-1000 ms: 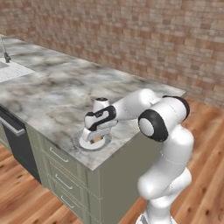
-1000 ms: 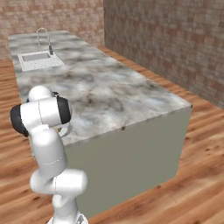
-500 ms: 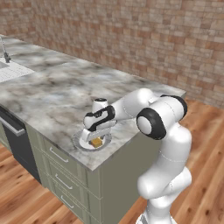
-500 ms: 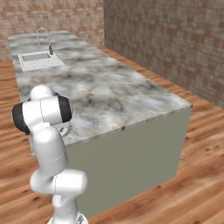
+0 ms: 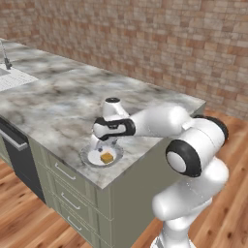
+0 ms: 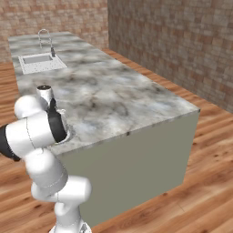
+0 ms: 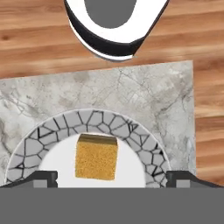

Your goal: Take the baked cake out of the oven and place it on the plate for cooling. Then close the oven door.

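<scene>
Directly below the wide-open claw (image 7: 112,179) (fingertips cropped), cake (image 7: 96,157) sits on plate (image 7: 109,124).

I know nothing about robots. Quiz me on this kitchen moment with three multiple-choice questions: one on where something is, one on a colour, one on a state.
1. Where does the cake lie?
A. in the sink
B. on the plate near the counter's corner
C. on the wooden floor

2. What colour is the cake?
A. golden brown
B. pink
C. white

3. How does the gripper stand?
A. shut on the cake
B. shut on the plate's rim
C. open, with the cake lying free below its fingertips

Answers:
1. B: the hand view shows the cake on the plate's white centre, with the marble counter ending close by.
2. A: the block looks golden brown in the hand view and the left base view.
3. C: the two dark tips stand wide apart, above the cake, touching nothing.
</scene>
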Available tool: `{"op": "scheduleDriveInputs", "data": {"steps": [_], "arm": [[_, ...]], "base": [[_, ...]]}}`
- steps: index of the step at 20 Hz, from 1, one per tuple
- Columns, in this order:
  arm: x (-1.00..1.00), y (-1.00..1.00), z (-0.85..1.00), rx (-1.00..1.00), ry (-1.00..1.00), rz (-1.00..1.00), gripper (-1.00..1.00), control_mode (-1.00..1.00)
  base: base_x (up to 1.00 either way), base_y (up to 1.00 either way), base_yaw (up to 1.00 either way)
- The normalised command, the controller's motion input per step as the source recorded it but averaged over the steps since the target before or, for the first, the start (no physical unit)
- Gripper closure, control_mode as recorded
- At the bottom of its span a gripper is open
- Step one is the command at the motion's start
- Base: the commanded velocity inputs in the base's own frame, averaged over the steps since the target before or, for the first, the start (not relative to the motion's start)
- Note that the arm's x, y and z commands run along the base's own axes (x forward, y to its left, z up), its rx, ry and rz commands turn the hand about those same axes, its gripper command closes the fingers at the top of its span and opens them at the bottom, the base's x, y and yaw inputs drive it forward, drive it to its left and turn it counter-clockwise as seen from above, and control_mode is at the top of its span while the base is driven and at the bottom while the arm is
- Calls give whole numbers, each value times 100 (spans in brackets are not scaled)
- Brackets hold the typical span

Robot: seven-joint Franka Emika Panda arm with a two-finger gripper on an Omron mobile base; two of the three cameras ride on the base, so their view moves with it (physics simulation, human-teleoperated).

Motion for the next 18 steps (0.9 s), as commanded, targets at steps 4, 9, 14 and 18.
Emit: {"op": "scheduleDriveInputs", "data": {"steps": [4, 9, 14, 18], "arm": [[-66, -9, 100, 0, -23, 0, -100, -100], [-64, -3, 100, 0, -13, -11, -100, -100], [-48, 0, 100, 0, -1, -36, -100, -100], [-8, 0, 87, 0, 11, -64, -100, -100]], "base": [[0, 0, 0], [0, 0, 0], [0, 0, 0], [0, 0, 0]]}}
